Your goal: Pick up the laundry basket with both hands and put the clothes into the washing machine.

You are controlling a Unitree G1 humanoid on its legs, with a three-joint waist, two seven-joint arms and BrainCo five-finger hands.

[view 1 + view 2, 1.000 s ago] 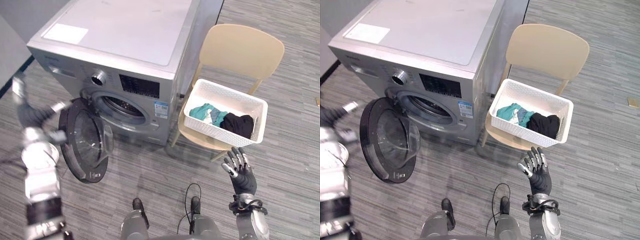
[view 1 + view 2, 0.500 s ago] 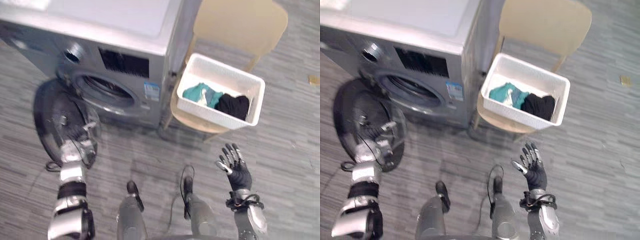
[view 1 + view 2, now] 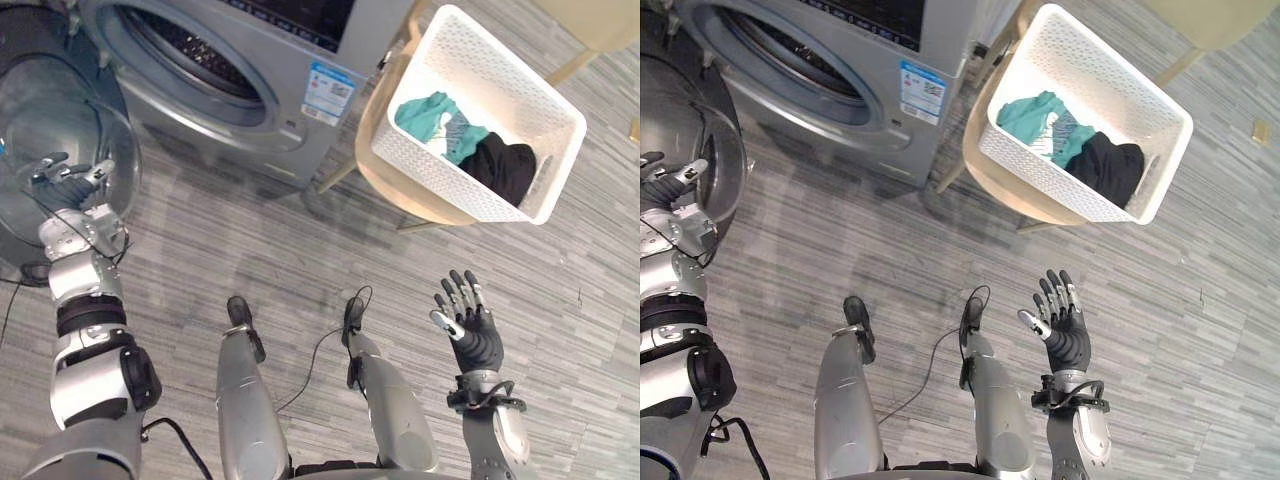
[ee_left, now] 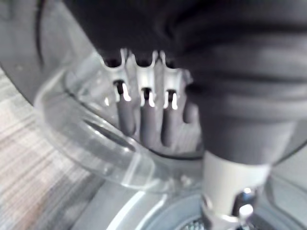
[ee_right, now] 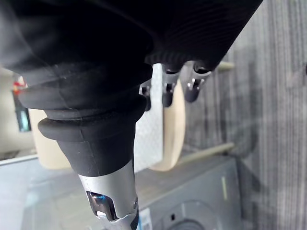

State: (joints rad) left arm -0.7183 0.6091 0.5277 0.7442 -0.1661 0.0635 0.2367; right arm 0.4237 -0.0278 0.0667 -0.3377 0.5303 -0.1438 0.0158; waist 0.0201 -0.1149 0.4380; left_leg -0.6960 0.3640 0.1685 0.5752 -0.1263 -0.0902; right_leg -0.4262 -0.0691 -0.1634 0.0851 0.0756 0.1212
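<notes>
Basket (image 3: 505,75) well beyond right fingers (image 3: 458,293)

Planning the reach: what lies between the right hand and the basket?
Bare floor, in the left eye view, separates the open right hand from the laundry basket.

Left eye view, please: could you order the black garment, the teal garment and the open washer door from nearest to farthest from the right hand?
1. Black garment, in the end of the basket nearer the right hand.
2. Teal garment, in the basket's other end.
3. Open washer door, far across, by the left hand.
</notes>
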